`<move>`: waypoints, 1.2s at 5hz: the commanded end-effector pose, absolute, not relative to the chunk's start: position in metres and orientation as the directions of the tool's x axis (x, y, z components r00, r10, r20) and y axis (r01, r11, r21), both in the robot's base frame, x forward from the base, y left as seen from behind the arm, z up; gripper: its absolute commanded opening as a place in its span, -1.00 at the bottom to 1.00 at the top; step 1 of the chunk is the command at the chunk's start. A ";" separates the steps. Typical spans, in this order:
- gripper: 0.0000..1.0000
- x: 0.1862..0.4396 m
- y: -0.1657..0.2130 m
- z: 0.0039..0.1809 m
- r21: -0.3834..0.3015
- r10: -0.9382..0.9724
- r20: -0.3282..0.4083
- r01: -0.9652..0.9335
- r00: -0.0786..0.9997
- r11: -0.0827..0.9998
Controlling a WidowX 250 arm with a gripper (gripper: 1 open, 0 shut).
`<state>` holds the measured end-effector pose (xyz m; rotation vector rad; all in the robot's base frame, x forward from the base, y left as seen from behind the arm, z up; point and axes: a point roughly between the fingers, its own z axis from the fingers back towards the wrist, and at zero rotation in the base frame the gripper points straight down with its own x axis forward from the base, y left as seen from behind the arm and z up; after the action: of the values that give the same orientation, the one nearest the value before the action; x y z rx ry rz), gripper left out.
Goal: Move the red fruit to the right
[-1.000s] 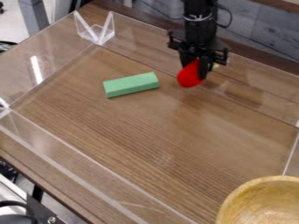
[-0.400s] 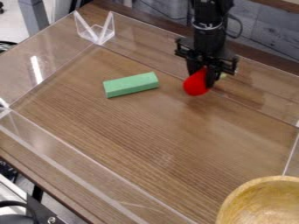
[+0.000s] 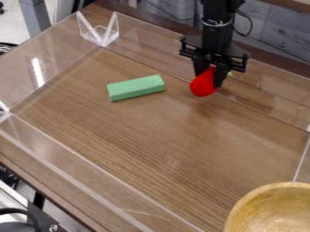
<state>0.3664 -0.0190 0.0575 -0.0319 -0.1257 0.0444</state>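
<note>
Toward the far side of the wooden tabletop (image 3: 182,154), inside the clear-walled enclosure (image 3: 49,72), the gripper (image 3: 213,72) points straight down with its jaws pressed in on the red fruit (image 3: 204,84), pinching it from above. That top-down hold makes sense for a small rounded piece: it lets the arm carry or slide the fruit sideways across the wood without tipping it. The fruit sits low, at or just above the surface, to the right of the green block (image 3: 136,87) and apart from it, so the block seems left where it is, out of the path. Judging from the open wood further toward the near side, the move that way looks only partly done. Several things are hard to read: the fingertips merge with the top of the fruit, so its leafy cap is not visible and the exact contact points cannot be told; whether the fruit touches the table or hangs clear of it is uncertain too. At the lower right corner a pale wooden bowl (image 3: 273,210) is cut off by the frame edge, and the arm's upper part runs out of view at the top
</note>
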 end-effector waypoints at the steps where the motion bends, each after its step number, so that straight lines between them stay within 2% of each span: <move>1: -1.00 0.370 -0.013 0.108 -0.062 -0.018 0.254 0.035 0.967 0.997; 2: -1.00 0.345 -0.007 0.126 -0.082 -0.084 0.281 0.111 0.956 0.990; 3: -1.00 0.314 -0.008 0.119 -0.098 -0.159 0.268 0.191 0.950 0.977; 4: -1.00 0.287 -0.028 0.110 -0.120 -0.153 0.250 0.188 0.956 0.975; 5: -1.00 0.263 -0.053 0.093 -0.138 -0.143 0.231 0.178 0.962 0.974; 6: -1.00 0.246 -0.065 0.072 -0.148 -0.023 0.210 0.055 0.977 0.987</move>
<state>0.2403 -0.0659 0.0593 -0.1463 -0.1559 -0.0471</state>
